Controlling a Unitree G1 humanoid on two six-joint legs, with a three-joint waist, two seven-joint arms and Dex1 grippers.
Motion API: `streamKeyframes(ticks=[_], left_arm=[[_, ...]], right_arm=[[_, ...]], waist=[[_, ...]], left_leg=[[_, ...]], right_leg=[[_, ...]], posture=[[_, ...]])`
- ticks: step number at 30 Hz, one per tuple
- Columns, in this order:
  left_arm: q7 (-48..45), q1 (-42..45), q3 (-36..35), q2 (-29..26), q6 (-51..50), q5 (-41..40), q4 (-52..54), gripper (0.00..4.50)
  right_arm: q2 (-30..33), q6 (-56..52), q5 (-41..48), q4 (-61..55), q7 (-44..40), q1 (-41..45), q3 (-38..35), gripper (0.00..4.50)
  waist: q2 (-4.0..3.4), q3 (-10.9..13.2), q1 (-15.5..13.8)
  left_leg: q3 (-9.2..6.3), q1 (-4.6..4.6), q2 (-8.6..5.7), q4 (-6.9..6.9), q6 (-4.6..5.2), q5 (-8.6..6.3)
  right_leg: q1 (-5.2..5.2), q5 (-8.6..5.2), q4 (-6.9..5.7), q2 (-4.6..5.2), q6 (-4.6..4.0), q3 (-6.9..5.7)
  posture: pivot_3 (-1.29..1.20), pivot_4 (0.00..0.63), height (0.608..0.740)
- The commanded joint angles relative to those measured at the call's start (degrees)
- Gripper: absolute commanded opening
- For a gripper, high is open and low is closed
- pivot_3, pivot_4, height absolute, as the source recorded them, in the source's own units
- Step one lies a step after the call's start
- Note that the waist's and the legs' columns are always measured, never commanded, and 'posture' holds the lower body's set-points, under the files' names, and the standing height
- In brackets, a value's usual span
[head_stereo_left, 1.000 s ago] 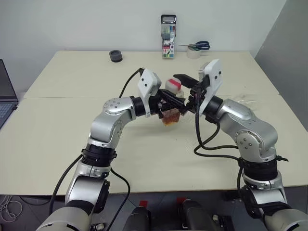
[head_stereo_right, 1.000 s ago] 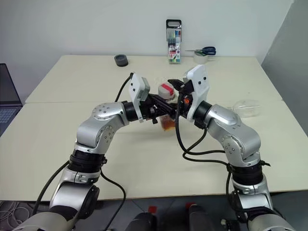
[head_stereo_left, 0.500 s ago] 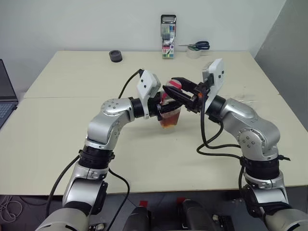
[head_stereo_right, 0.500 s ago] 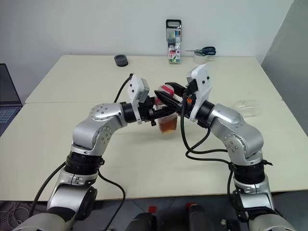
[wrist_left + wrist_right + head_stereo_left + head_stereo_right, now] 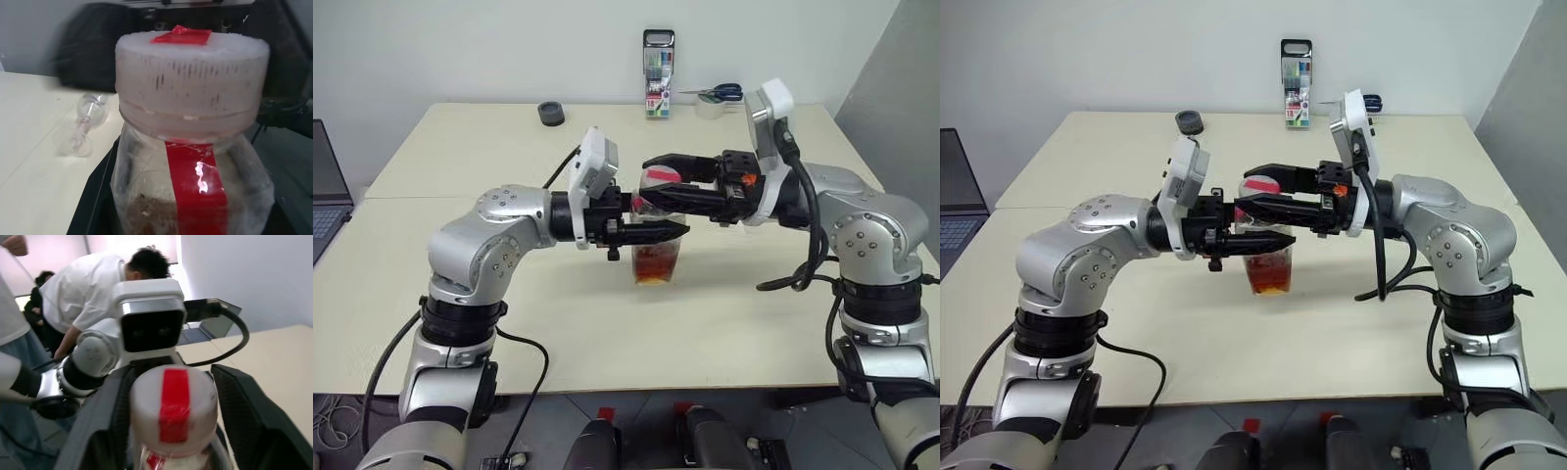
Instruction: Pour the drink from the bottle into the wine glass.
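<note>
table | far edge: tape roll, marker pack, scissors

I work in an office or lab: pale table, plain white wall, laptop, marker pack, scissors, people nearby.

Count of things on and above the table

One bottle with one white-and-red cap, holding one portion of reddish-brown drink; one wine glass, lying on its side; two grippers, the left gripper and the right gripper; one marker pack standing upright; one pair of scissors on one tape roll; one small dark ring; one laptop; three people in the right wrist view.
</note>
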State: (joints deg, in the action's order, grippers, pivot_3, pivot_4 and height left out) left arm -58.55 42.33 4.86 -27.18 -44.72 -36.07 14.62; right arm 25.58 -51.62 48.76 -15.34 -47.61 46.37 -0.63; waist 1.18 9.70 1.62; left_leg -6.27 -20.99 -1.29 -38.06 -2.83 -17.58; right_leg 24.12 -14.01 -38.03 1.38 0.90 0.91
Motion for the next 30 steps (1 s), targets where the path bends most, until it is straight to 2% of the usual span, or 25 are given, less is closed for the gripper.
streamKeyframes(ticks=[1,3,8,13,22,30], left_arm=[[2.4,-1.5,-0.7,0.1,2.9,1.0,3.0,1.84],[3.9,-2.6,-1.2,0.3,3.5,1.2,2.8,1.84],[6.4,-2.5,-1.3,1.6,6.2,2.7,-1.0,1.84],[6.8,-0.8,-0.4,3.1,8.9,4.2,-4.2,1.84],[5.6,2.5,0.5,4.4,11.0,5.9,-8.5,1.84],[4.8,2.9,0.3,3.2,10.4,6.2,-8.2,1.84]], right_arm=[[0.1,-1.9,2.8,-8.2,7.3,-5.1,-4.2,3.90],[0.4,-2.0,1.9,-13.1,12.2,-8.2,-5.1,4.47],[-1.8,-4.8,4.7,-21.1,27.4,-10.5,-9.5,4.47],[-4.0,-5.7,5.4,-24.8,36.2,-9.3,-7.9,4.47],[-4.4,-4.5,1.0,-22.7,38.4,-8.9,-1.5,4.47],[-7.0,-3.0,-1.1,-18.9,39.1,-6.4,-1.2,4.47]], waist=[[0.00,0.0,0.0],[-0.01,0.0,0.0],[-0.01,0.0,0.2],[-0.01,0.0,0.2],[-0.01,0.0,0.1],[-0.02,0.0,0.2]], left_leg=[[0.03,-0.02,0.00,0.00,0.00,0.00],[0.01,-0.02,0.01,0.03,-0.01,0.01],[0.03,0.05,0.02,0.03,-0.01,0.01],[0.06,0.06,0.01,0.02,-0.01,0.01],[0.12,0.05,-0.01,0.03,-0.01,0.01],[0.13,0.05,0.01,0.03,0.00,0.01]], right_leg=[[0.05,0.00,-0.01,0.00,0.00,0.05],[0.09,0.00,-0.03,0.01,0.00,0.08],[0.06,0.00,-0.09,-0.02,0.00,0.08],[0.03,0.00,-0.07,-0.05,0.00,0.08],[0.02,0.00,-0.07,-0.11,0.00,0.04],[0.04,0.00,-0.07,-0.14,0.00,0.05]], posture=[[0.00,0.150,0.740],[0.00,0.150,0.740],[0.00,0.150,0.740],[0.00,0.150,0.740],[0.00,0.150,0.740],[0.00,0.150,0.740]])
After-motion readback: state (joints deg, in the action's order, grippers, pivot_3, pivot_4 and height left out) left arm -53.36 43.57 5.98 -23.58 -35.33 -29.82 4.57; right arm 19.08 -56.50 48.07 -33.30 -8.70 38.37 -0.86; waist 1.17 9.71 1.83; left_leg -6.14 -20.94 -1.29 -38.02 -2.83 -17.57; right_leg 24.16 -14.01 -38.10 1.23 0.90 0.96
